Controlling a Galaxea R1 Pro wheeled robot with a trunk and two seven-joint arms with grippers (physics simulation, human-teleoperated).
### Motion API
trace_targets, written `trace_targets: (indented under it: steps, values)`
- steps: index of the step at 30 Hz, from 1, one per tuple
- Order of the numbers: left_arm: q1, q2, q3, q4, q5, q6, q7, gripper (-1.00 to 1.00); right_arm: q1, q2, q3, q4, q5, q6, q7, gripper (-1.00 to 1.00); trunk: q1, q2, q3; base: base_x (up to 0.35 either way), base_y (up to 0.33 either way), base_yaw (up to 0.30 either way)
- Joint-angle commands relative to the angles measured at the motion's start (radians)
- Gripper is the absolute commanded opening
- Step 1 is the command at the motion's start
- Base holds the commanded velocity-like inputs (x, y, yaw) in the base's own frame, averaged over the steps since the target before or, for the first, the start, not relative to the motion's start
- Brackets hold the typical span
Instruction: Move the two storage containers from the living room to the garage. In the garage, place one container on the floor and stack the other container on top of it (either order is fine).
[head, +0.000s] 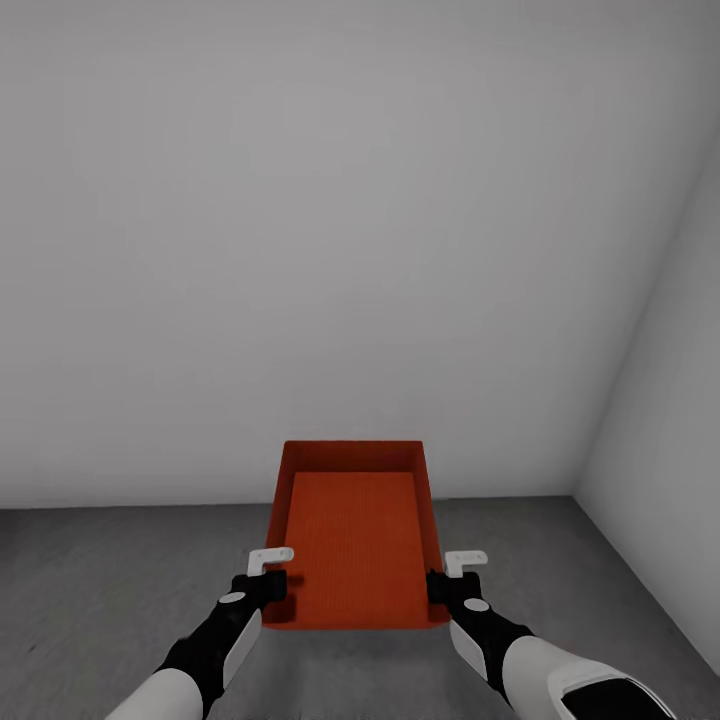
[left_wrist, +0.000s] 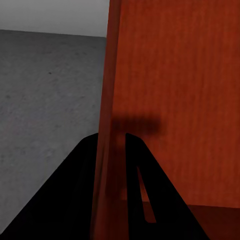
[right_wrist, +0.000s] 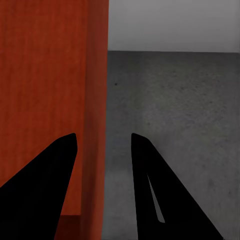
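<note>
Only the left gripper pinches a side wall of your orange-red storage container (head: 353, 545), the right gripper (head: 447, 580) is open around the opposite wall, and it hangs level above the grey concrete floor (head: 90, 590) near the white wall (head: 330, 230).

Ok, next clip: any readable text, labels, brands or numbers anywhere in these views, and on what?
None. The orange-red container has plain walls and base, the white wall and grey floor are bare, and both claws, left claw and right claw, carry no markings.
</note>
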Motion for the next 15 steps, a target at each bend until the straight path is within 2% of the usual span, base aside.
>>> trace_targets:
  steps: [1,15]
  values:
    - [-0.001,-0.001,0.021,-0.001,0.032,0.007,0.009,-1.00,-0.001,0.005,-0.030,-0.003,-0.001,-0.012,0.000,-1.00,0.001,-0.002,-0.004,0.000,0.000,0.000]
    - [-0.001,-0.001,0.021,-0.001,0.032,0.007,0.009,-1.00,-0.001,0.006,-0.029,-0.003,-0.001,-0.008,0.000,-1.00,0.001,-0.002,-0.026,0.000,0.000,0.000]
